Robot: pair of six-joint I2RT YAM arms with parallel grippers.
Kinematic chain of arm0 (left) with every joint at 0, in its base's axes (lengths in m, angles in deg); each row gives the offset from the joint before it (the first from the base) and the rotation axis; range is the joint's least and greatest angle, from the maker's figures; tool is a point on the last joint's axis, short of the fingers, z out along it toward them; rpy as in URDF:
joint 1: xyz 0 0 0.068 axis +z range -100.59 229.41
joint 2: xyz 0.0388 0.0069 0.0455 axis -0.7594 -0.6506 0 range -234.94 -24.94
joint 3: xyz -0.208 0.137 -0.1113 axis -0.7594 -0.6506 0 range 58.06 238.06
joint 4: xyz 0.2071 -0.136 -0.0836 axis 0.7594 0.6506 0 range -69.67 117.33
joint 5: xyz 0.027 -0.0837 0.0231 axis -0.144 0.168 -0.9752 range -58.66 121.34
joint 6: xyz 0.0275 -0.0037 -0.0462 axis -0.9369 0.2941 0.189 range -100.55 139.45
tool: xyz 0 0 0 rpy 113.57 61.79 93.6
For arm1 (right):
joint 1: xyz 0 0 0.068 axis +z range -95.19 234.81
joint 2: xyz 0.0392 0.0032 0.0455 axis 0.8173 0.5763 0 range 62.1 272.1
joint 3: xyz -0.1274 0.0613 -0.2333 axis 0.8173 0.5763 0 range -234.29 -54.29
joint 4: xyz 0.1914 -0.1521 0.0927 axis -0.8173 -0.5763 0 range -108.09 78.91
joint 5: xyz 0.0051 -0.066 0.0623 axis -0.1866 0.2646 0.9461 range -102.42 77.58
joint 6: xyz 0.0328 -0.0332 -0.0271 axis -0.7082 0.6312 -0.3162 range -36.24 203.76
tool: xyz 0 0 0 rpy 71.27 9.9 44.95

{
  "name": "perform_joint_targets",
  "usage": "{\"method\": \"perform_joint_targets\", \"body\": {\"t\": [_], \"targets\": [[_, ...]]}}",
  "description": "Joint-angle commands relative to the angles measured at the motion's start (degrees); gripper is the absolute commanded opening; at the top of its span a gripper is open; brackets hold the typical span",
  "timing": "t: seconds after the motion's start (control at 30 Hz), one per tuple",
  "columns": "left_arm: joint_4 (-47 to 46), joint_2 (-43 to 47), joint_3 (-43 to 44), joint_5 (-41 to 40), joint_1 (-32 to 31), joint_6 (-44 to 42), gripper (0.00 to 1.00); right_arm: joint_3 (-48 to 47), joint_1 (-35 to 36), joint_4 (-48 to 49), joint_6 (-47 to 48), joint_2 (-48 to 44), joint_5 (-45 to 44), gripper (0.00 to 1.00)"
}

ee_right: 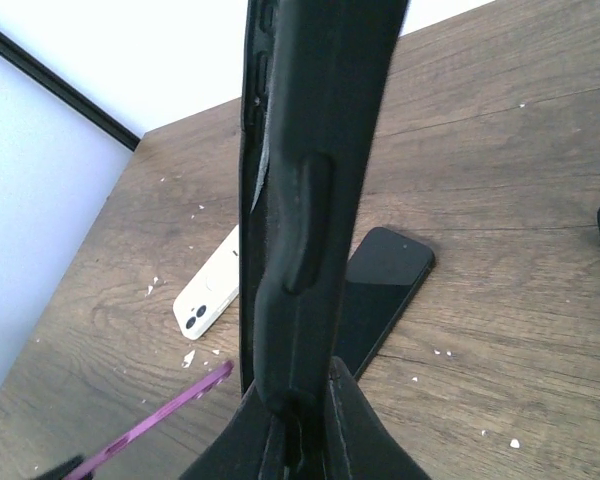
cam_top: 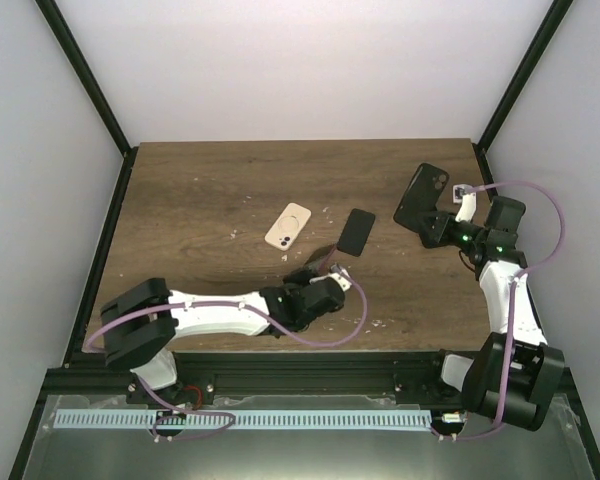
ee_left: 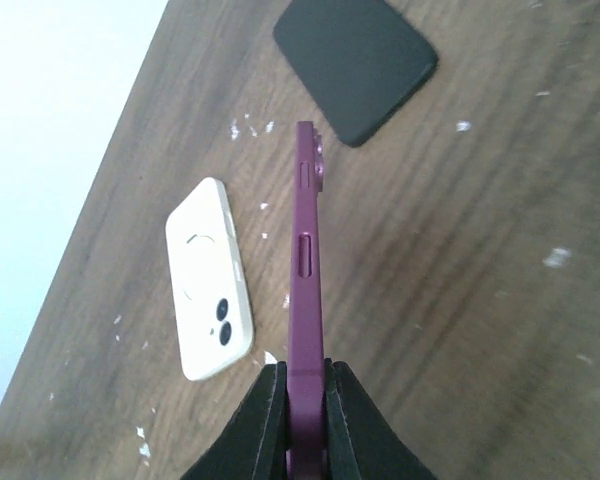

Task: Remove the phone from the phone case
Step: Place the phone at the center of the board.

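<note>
The left pincer (ee_left: 305, 378) is clamped tight on the lower end of a purple phone (ee_left: 305, 250), holding it edge-up above the desk (cam_top: 195, 190). The right pincer (ee_right: 300, 405) is closed on the black phone case (ee_right: 315, 150), lifted well apart at the far right. The case looks empty, though its inside barely shows. Extraction seems done; setting both down remains

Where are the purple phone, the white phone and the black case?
purple phone (ee_left: 305, 260), left wrist view, its side edge.
white phone (ee_left: 210, 292), left wrist view, its back.
black case (ee_right: 310, 120), right wrist view, its side edge.
</note>
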Motion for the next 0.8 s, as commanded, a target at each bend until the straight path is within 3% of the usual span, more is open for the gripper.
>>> {"method": "perform_joint_targets", "body": {"t": [0.0, 0.1, 0.37, 0.77], "targets": [[-16.51, -4.13, -0.4, 1.48, 7.1, -13.89, 0.0, -0.41, -0.76, 1.66, 0.71, -0.04, 2.49, 0.01], [-19.78, -9.72, 4.52, 0.55, 10.92, -17.59, 0.0, -0.55, -0.84, 1.08, 0.81, -0.01, 2.54, 0.01], [-25.38, -19.59, 11.27, 2.12, 13.76, -27.36, 0.0, -0.14, -0.84, 0.69, 0.44, -0.9, 3.5, 0.01], [-21.44, -25.82, 16.82, 0.67, 14.66, -28.58, 0.0, 0.16, -0.92, 0.62, -0.08, -1.04, 4.47, 0.01]]}}
